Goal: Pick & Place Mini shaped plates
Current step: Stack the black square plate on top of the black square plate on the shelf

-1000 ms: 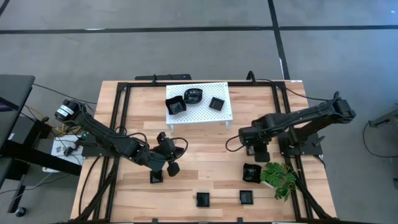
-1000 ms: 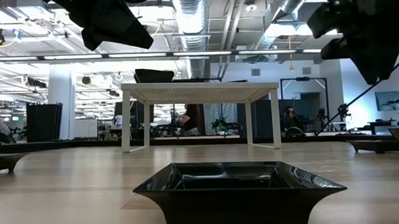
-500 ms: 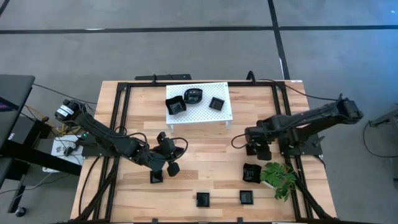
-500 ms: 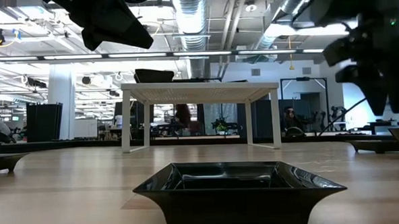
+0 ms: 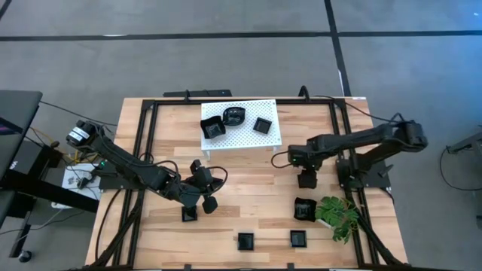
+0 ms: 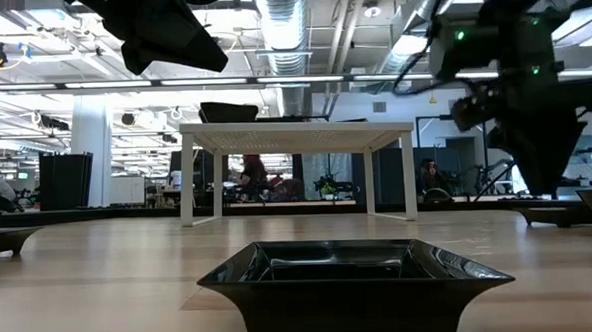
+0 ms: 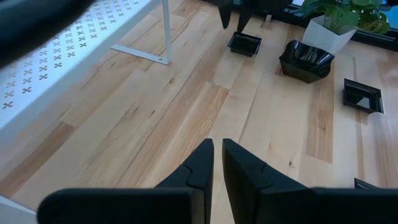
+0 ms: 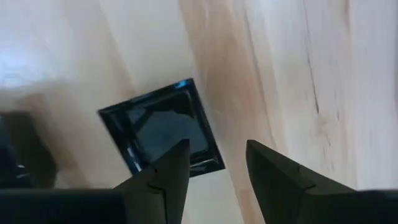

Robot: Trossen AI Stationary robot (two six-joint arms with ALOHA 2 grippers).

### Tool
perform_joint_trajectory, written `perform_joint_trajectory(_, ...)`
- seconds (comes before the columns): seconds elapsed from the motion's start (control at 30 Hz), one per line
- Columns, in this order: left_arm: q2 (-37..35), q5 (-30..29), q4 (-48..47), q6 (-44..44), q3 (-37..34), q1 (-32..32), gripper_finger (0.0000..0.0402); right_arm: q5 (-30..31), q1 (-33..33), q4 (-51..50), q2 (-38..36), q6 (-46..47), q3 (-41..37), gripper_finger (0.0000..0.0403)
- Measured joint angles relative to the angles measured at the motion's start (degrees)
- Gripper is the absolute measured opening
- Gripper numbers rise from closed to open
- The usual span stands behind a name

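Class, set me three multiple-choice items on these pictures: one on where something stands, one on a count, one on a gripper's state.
1. Where does the green plant stand?
A. On the white rack
B. On the table near the right arm's base
C. Between the left arm's fingers

2. How many black dishes lie on the white rack?
A. One
B. Three
C. Six

3. How is the right gripper?
A. Open above a square dish
B. Shut on the plant
C. Shut on the rack's leg

Key:
1 B: the plant sits on the wood, off the rack.
2 B: the high view shows three dishes on the rack.
3 A: the right gripper has its jaws apart, with the square dish lying on the table below.
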Motion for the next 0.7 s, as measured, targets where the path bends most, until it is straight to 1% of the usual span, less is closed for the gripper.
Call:
perform_joint_trajectory(0.23,0.0,0.0,0.1,0.0,0.0,0.0,0.0035,0.0,0.0,0.7,6.4,-1.0,0.0,0.015)
perform_joint_trajectory(0.4,0.0,0.0,0.1,0.2,0.0,0.0,0.0035,-0.2,0.0,0.6,8.8,-1.1,0.1,0.0134)
perform_joint_trajectory(0.5,0.0,0.0,0.2,0.2,0.0,0.0,0.0035,-0.5,0.0,0.7,9.2,-1.1,0.2,0.011)
perform_joint_trajectory(0.7,0.0,0.0,0.2,0.2,0.0,0.0,0.0035,-1.7,0.0,0.7,7.8,-1.2,0.5,0.0043)
